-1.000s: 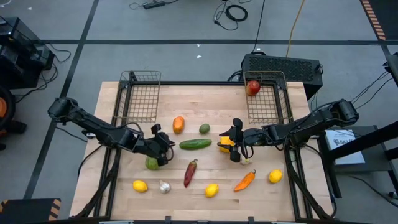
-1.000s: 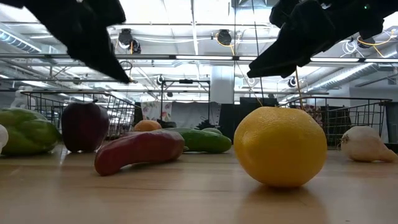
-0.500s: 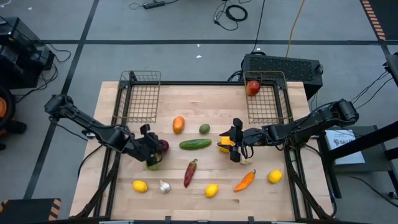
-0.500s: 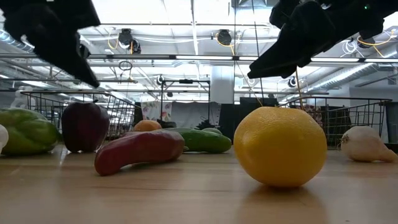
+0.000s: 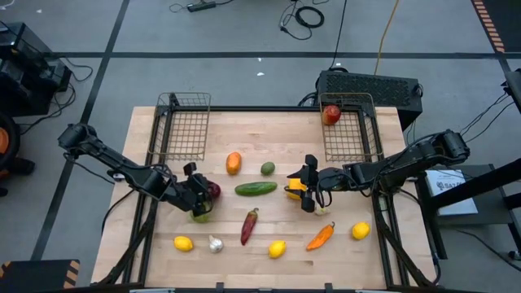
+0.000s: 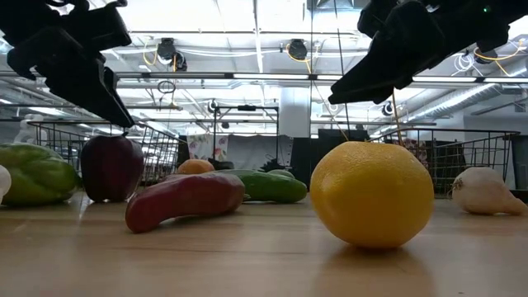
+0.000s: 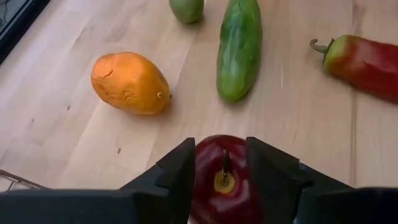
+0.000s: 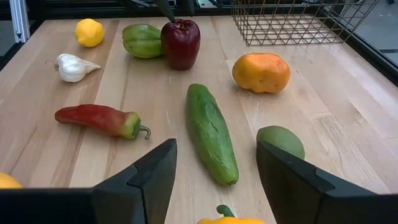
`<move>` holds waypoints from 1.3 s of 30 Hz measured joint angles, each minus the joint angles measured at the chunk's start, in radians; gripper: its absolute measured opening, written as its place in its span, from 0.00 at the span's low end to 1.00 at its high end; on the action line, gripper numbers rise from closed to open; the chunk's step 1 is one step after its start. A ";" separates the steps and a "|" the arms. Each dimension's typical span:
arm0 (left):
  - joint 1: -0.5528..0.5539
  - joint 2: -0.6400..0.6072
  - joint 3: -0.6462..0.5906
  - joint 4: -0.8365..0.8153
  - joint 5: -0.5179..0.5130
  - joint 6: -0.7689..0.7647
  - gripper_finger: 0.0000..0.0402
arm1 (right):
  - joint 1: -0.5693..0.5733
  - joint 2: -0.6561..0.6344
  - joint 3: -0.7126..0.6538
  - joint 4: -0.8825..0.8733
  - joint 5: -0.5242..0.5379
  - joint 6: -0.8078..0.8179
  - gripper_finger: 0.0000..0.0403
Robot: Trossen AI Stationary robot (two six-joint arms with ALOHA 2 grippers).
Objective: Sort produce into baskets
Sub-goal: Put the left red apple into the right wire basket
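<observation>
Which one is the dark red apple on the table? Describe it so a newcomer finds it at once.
Start at the left basket on the wooden table, then come toward the table's front edge to the left end effector. The dark red apple stands upright there, stem up, beside a green pepper. The other apple, brighter red, sits in the right basket.

Black box (image 5: 370,86) behind wooden table (image 5: 269,134); cables (image 5: 309,15) on grey floor (image 5: 236,32).

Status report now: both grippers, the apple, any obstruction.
Left gripper open, fingers just above dark red apple on table. Right gripper open, above yellow pepper. Green pepper touching the apple.
</observation>
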 joint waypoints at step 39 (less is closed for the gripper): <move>0.000 0.068 0.000 0.022 -0.010 -0.026 0.25 | 0.000 0.000 0.000 -0.002 0.000 -0.003 0.53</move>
